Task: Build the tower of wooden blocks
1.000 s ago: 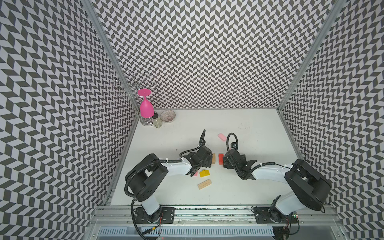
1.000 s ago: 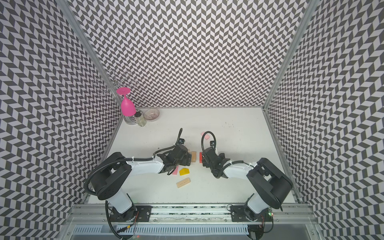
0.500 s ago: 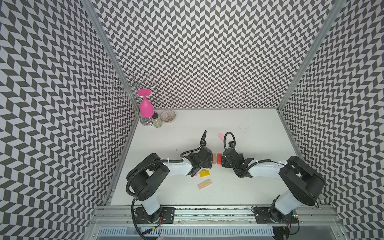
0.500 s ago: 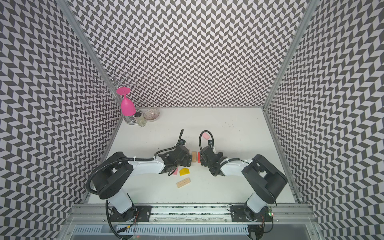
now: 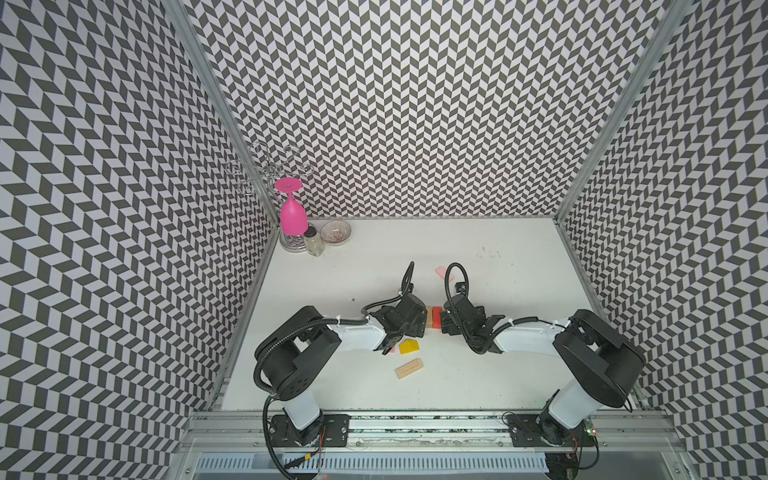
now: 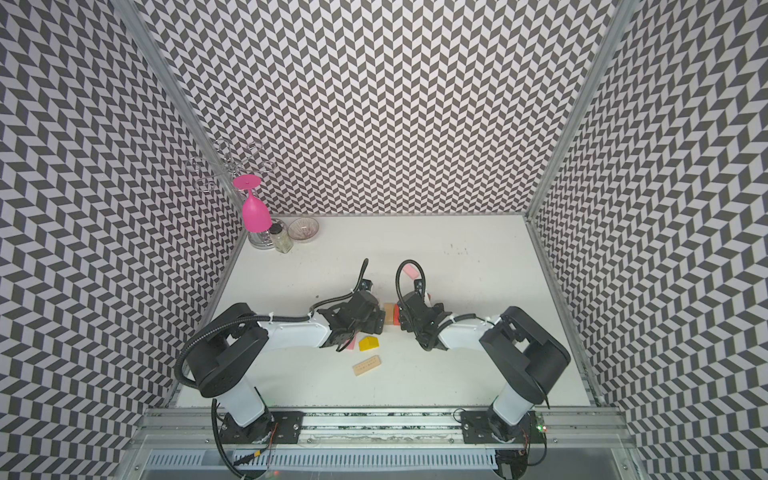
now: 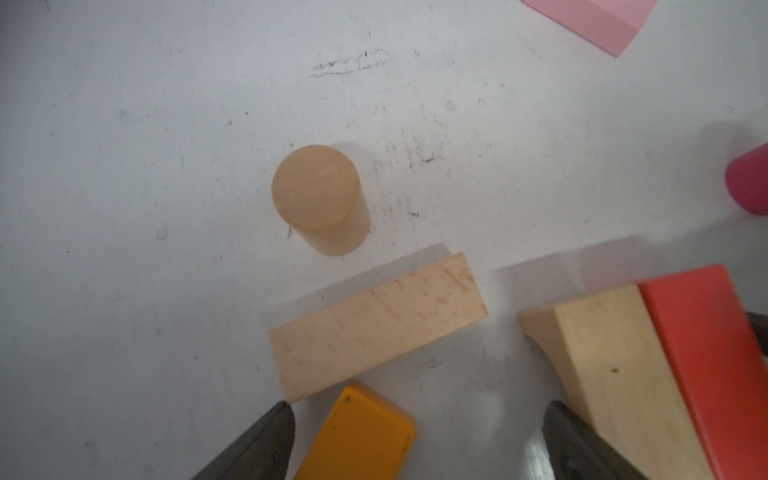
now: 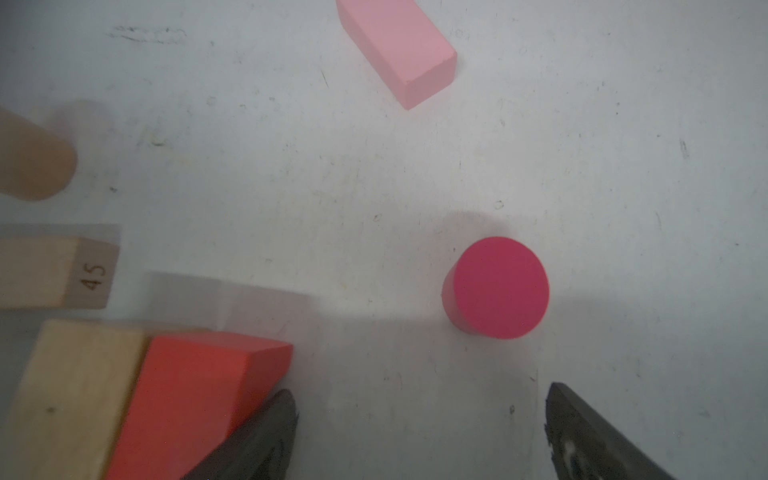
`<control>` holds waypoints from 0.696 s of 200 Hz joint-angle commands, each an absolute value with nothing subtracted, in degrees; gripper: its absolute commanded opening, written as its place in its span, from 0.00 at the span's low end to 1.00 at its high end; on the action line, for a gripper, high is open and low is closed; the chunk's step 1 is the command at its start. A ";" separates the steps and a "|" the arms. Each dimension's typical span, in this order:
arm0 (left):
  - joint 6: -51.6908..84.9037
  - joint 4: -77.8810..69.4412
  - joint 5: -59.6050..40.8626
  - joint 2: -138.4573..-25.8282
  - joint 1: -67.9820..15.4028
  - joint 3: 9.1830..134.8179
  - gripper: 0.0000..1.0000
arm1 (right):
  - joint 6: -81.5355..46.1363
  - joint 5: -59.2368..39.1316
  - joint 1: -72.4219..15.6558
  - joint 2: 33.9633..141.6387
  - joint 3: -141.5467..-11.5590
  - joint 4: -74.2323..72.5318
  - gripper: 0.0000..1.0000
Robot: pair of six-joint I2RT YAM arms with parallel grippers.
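Wood blocks lie singly on the white table [image 5: 478,374]; no tower is in view. A tan arch block [image 5: 428,318] and a red block [image 5: 436,318] stand side by side, touching, between my two grippers. My left gripper [image 5: 415,322] [image 7: 417,409] is open, and an orange block [image 7: 359,436] lies partly between its fingers. A tan bar [image 7: 376,326] and an upright tan cylinder [image 7: 320,197] are just beyond it. My right gripper [image 5: 448,322] [image 8: 419,392] is open over bare table, one finger [image 8: 266,432] against the red block [image 8: 199,395]. An upright magenta cylinder [image 8: 498,286] stands ahead of it.
A yellow house-shaped block [image 5: 409,346] and another tan bar [image 5: 409,368] lie nearer the front edge. A pale pink block [image 5: 440,271] lies farther back. In the back left corner are a pink goblet [image 5: 293,214] on a wire rack, a small jar [image 5: 313,241] and a glass bowl [image 5: 336,232].
My right gripper has moved left up to the red block, which now sits against the tan arch block. The left gripper has barely shifted. Both stay open.
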State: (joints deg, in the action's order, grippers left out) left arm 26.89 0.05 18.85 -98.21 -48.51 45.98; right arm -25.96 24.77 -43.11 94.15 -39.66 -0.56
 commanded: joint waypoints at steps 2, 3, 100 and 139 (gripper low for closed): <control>27.60 -0.82 20.30 -98.23 -48.96 47.20 0.94 | -25.67 25.66 -43.57 95.09 -40.98 -2.36 0.92; 27.60 -0.85 20.30 -98.25 -48.96 47.20 0.94 | -25.67 25.71 -43.58 95.09 -41.06 -2.36 0.92; 27.49 -0.85 21.98 -97.77 -48.90 47.24 0.97 | -26.08 27.10 -43.51 94.18 -41.11 -1.62 0.94; 26.14 1.11 24.07 -93.53 -48.60 49.31 1.00 | -26.89 29.28 -42.61 88.29 -38.81 -1.78 0.99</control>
